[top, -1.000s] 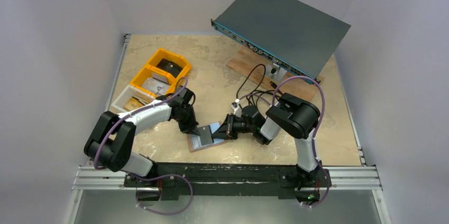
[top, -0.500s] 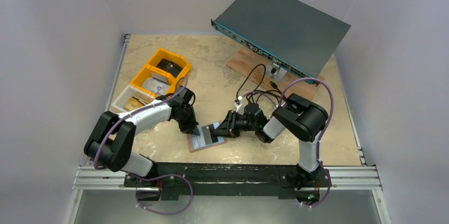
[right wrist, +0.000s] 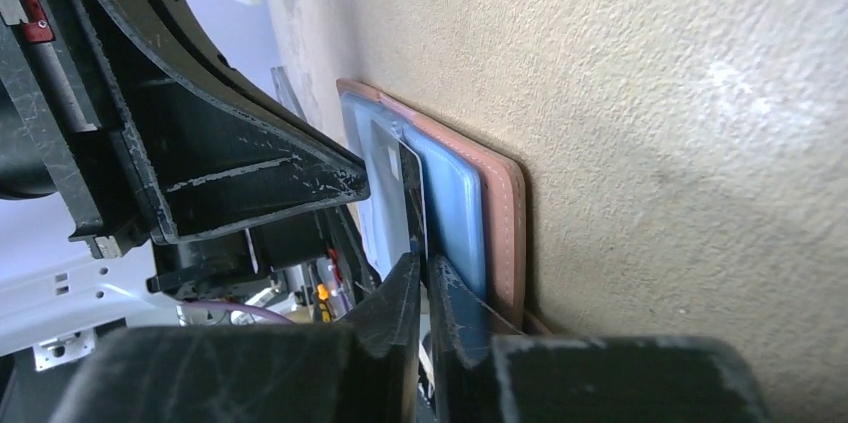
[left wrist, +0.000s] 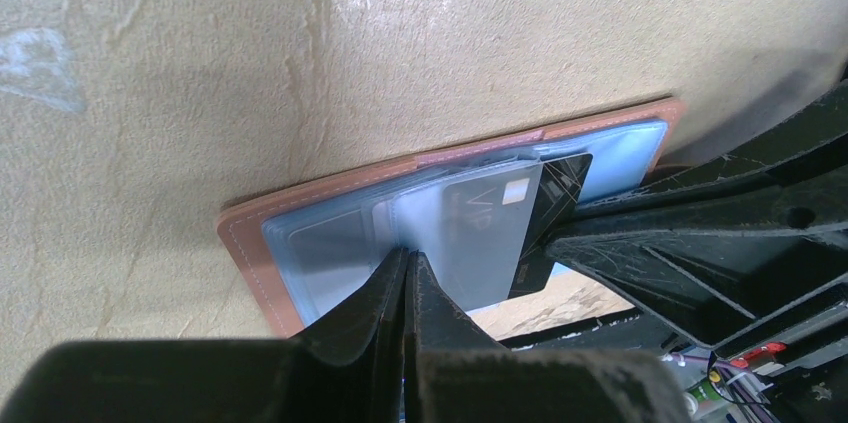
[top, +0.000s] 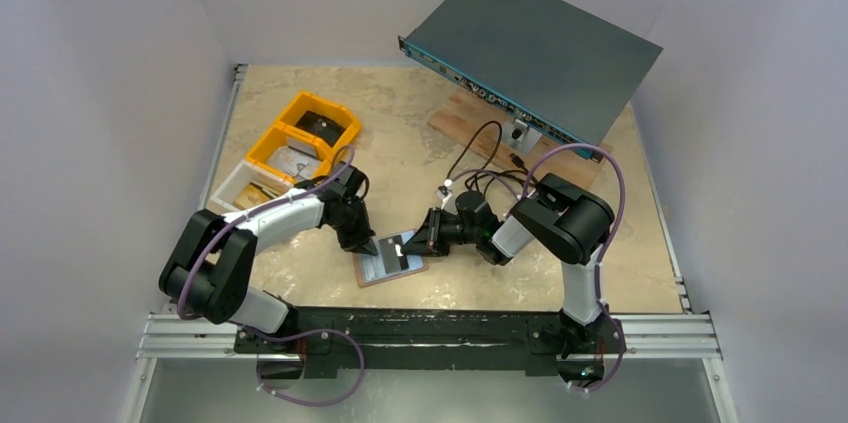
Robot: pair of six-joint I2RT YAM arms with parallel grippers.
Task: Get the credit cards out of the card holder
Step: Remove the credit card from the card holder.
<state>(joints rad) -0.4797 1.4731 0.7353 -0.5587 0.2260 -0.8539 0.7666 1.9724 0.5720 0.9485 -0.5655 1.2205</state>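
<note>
Lower centre of the overhead frame: the card holder (top: pixel 385 269) lies open on the surface (top: pixel 480 288), pale inside facing up, with both arms bent over it. The left pincer (left wrist: pixel 408 255), its tips pressed together, bears down on the holder's blue-grey lining and seems to be pinning it in place. The right pincer (right wrist: pixel 424 261) reaches in from the right of the frame. It is all but closed, and its tips appear to nip the edge of the dark card (left wrist: pixel 560 178), which pokes partway out of its sleeve. Over the past second the right wrist has crept toward the top of the frame and appears to have re-set its bite. The holder and the left arm have not shifted. That suggests a fresh grip rather than a finished pull. The dark card is not yet free, and part of it is still in its sleeve.
</note>
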